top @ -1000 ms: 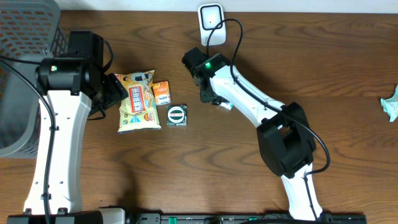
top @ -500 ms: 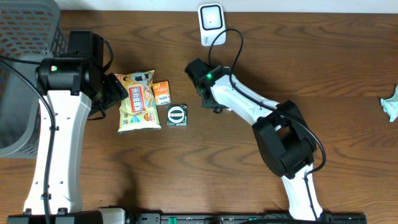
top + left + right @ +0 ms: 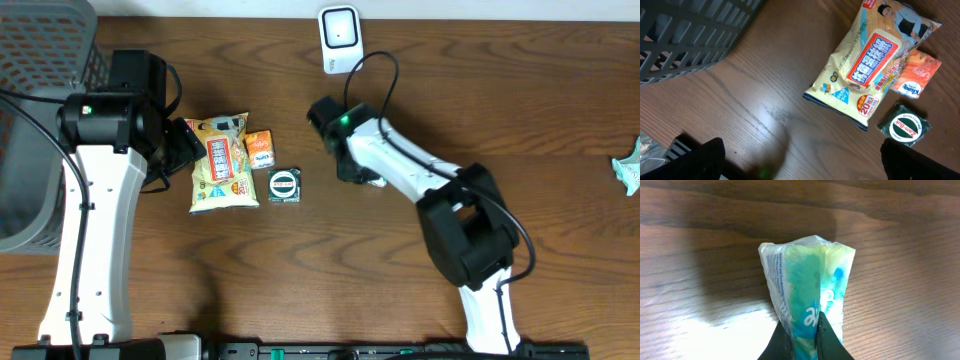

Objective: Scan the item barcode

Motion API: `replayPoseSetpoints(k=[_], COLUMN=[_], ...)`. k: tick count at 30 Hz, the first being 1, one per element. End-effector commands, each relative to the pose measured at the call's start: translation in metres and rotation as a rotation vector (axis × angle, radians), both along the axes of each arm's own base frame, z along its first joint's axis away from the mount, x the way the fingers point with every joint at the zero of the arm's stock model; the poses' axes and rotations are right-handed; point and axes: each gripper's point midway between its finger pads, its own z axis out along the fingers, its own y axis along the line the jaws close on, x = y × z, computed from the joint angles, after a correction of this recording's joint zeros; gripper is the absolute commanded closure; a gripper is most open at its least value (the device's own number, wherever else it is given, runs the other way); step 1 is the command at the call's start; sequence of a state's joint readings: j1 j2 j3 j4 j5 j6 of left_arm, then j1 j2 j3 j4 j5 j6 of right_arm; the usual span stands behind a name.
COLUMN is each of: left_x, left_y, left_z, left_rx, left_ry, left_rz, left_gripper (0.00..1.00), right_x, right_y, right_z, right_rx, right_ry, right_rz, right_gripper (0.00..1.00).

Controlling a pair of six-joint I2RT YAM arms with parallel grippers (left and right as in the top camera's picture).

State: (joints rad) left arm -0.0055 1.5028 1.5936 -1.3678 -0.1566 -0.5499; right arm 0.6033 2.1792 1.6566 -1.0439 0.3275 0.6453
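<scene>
Clearly the largest thing is the wooden table (image 3: pixel 300 290), and over it the left gripper (image 3: pixel 802 157) stands wide and holds nothing, with a snack bag (image 3: pixel 865 70) ahead of it and a little to one side. The right gripper (image 3: pixel 802 334) has its jaws pressed together on one end of a small green plastic packet (image 3: pixel 807 275). The rest of the packet reaches out ahead of the fingertips, and I cannot tell whether its far end rests on the wood or hangs just above it. The white scanner (image 3: pixel 340 30) stands well beyond this gripper. I judge the packet to be very light and soft. Its thin glossy film crumples easily and may slip, so a firm pinch on the gathered end seems the right hold. From overhead the arm covers nearly all of the packet. No barcode shows on the face toward the wrist camera, and the small print there is too blurred to read.
</scene>
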Motion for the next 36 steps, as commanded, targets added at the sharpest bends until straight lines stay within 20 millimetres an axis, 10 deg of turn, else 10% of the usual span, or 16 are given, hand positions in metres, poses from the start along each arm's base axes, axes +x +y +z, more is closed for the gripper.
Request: replayPoseSetpoints(k=[1, 10, 18, 28, 36], left_x=[-0.001, -0.001, -0.001, -0.001, -0.001], left_y=[0.003, 0.003, 0.003, 0.003, 0.003], left_z=[0.000, 0.000, 0.000, 0.000, 0.000], left_rx=[0.008, 0.008, 0.008, 0.008, 0.008], left_ry=[0.003, 0.003, 0.003, 0.003, 0.003], left_rz=[0.010, 0.011, 0.010, 0.011, 0.011], left_gripper=[0.02, 0.03, 0.02, 0.02, 0.02], right_x=[0.014, -0.003, -0.037, -0.041, -0.034], right_y=[0.026, 0.052, 0.038, -0.052, -0.100], right_z=[0.049, 0.080, 0.047, -0.015, 0.007], right_rx=[0.246, 0.821, 1.098, 0.953, 0.903], right_ry=[-0.002, 0.202, 0.328, 0.305, 0.318], right_rz=[0.099, 0.279, 0.246, 0.009, -0.086], right_gripper=[0.99, 0.99, 0.99, 0.81, 0.50])
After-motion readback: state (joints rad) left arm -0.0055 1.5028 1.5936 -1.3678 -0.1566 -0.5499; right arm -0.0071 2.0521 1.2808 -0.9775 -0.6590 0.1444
